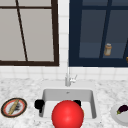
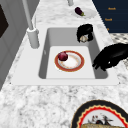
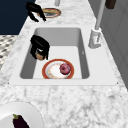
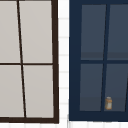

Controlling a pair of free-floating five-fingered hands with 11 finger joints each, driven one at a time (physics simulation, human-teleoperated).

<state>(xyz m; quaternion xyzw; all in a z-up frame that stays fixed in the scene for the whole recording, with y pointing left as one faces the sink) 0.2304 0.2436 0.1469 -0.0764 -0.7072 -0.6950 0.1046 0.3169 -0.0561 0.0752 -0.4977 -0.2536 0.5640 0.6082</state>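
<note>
Right hand (image 2: 84, 32): recorded inside the sink (image 2: 50, 35), at its near-right wall, fingers curled round a small pale object (image 2: 83, 38). Sink plate (image 2: 69, 61), bearing a red onion (image 2: 62, 56), lay toward the faucet (image 2: 32, 35) from that hand. Left hand (image 2: 111, 56): hovered over the sink's left rim, fingers loosely curled, grasping nothing.

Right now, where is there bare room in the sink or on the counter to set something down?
Bare: sink floor between the red-rimmed plate and the faucet-side wall; marble counter along the near sink edge. Crowded: the plate side, where the right robot hand, curled on a small tan object, hangs.
</note>
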